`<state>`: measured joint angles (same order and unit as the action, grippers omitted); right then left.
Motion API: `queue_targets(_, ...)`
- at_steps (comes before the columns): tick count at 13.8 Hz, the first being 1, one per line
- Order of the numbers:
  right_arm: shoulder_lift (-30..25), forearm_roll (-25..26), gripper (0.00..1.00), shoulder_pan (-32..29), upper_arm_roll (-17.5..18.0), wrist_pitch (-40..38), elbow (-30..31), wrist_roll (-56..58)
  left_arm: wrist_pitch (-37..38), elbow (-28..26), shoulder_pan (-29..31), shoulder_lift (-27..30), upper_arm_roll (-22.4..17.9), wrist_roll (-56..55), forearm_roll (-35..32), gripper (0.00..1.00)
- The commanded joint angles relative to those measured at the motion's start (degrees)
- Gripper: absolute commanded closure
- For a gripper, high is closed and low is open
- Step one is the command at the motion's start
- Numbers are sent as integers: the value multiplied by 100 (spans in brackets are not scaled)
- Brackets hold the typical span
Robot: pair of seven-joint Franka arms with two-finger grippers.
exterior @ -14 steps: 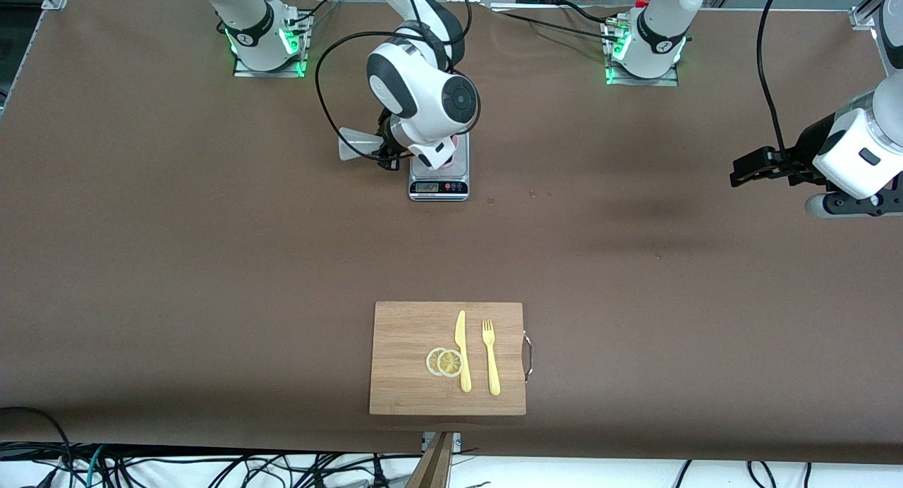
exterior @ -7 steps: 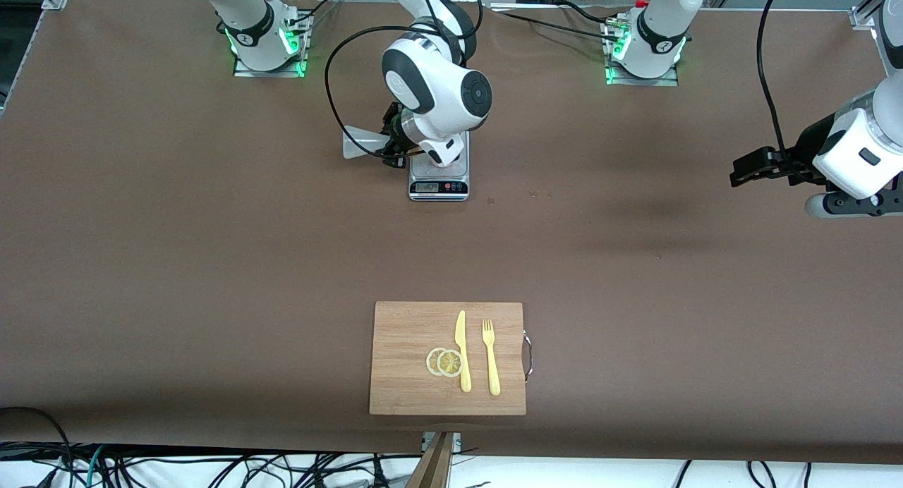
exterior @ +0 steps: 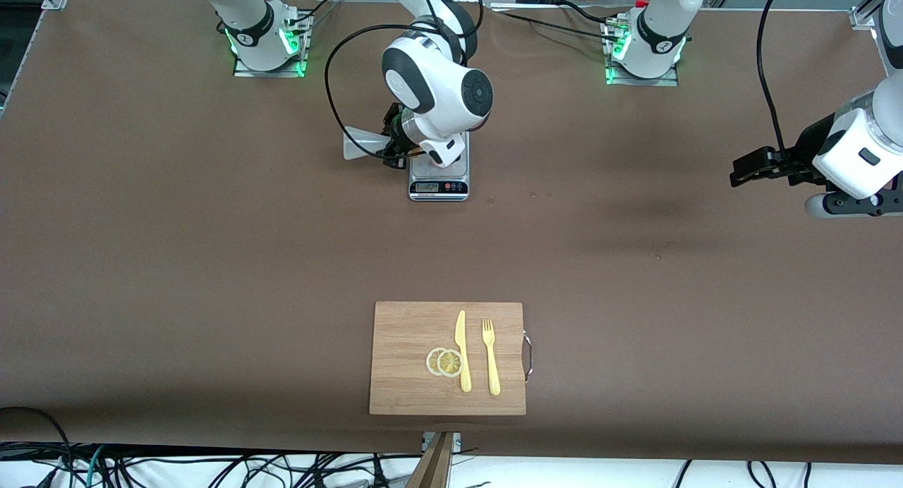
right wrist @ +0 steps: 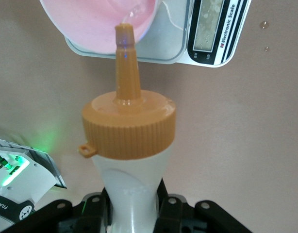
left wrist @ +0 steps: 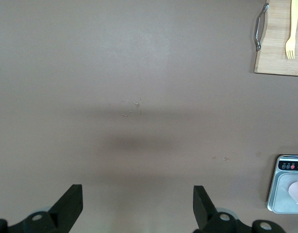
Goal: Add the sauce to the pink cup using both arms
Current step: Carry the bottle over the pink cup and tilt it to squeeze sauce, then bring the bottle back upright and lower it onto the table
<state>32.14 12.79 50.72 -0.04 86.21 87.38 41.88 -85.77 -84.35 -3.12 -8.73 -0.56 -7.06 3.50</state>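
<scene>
A: Which step is this?

B: The pour itself, I'd say. The right gripper (exterior: 392,149) has its fingers clamped on the sauce bottle (right wrist: 131,160) around its whitish body, and the bottle is tipped so the orange nozzle (right wrist: 125,58) points at the rim of the pink cup (right wrist: 98,22).

A: Where does the cup sit?

B: On the grey scale (exterior: 439,176), which stands in the half of the bench toward the robots' bases, closer to the right arm's base than to the left arm's. In the front view the right arm's wrist hides the cup; the right wrist view shows it plainly, with the nozzle tip level with the cup's lip.

A: And the other arm?

B: The left gripper (exterior: 758,168) waits over bare bench near the edge at the left arm's end, fingers (left wrist: 66,206) spread wide and holding nothing.

A: What does the next move call for?

B: Probably a firm squeeze with the nozzle kept inside the rim, so the sauce lands in the cup and not on the scale. I can't tell whether any sauce is flowing yet.
</scene>
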Motion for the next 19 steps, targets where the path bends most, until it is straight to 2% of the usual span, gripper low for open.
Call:
queue_targets(1, 20, 22, 97, -62, 22, -122, -151, -14, 96, 130, -4, -49, -5, 82, 28, 0)
queue_targets(3, -41, -39, 97, -229, 13, -70, -151, 126, 96, 130, -4, -49, -5, 82, 28, 0)
queue_targets(5, -137, -460, 97, -457, 4, 193, -124, 425, 96, 130, -4, -49, -5, 82, 28, 0)
queue_targets(7, -225, -557, 97, -642, -4, 335, -89, 662, 96, 130, -4, -49, -5, 82, 28, 0)
queue_targets(10, -418, -1233, 97, -1002, -92, 764, 42, 1329, 96, 130, -4, -49, -5, 73, 28, 0)
queue_targets(13, -787, -2172, 97, -1660, -320, 1370, 507, 2496, 96, 130, -22, -49, -5, 73, 28, 0)
queue_targets(15, -876, -2770, 97, -2257, -321, 1547, 649, 3244, 96, 130, -22, -49, -5, 73, 28, 0)
queue_targets(19, -798, -4631, 96, -3733, -321, 1513, 798, 5229, 96, 130, -31, -49, -5, 73, 28, 0)
